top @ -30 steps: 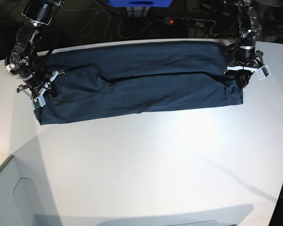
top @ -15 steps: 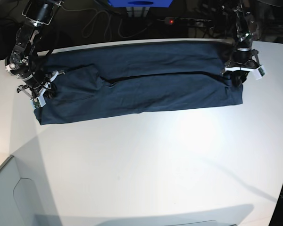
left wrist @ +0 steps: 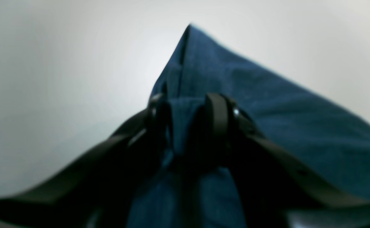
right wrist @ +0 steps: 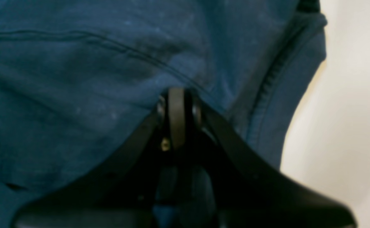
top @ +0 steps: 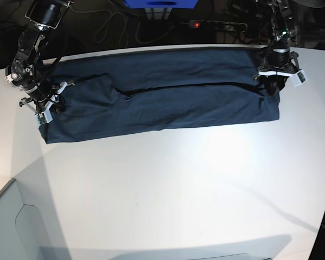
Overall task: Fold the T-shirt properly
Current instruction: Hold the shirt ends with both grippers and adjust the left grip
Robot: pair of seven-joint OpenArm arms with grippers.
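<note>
Where the wrist cameras press in closest, you lose most of the detail to blur. In the left wrist view, the left gripper (left wrist: 188, 110) shows two black fingers (left wrist: 216, 115) with a fold of the T-shirt (left wrist: 267, 104) bunched between them; the jaws stand slightly apart with cloth filling the gap, so it appears part open, not clamped on the fabric, though the soft focus makes the contact hard to confirm. The cloth rises to a point above the fingers, and the lower part of the frame is lost in dark finger bodies. In the right wrist view, the right gripper (right wrist: 177, 117) has its jaws pressed together into a single black tip against the T-shirt (right wrist: 77, 79); whether any cloth is pinched inside you cannot tell, since the closed tip hides it. A stitched hem runs at the frame's right, beside bare table (right wrist: 356, 110).

From the base view, the white table (top: 179, 189) is bare in front. Farther back, the T-shirt (top: 162, 97) lies as a long folded band across the table. The right gripper (top: 45, 108) sits at its left end, the left gripper (top: 275, 81) at its right end. Beyond, cables and a blue object (top: 161, 3) are cut off by the top edge.
</note>
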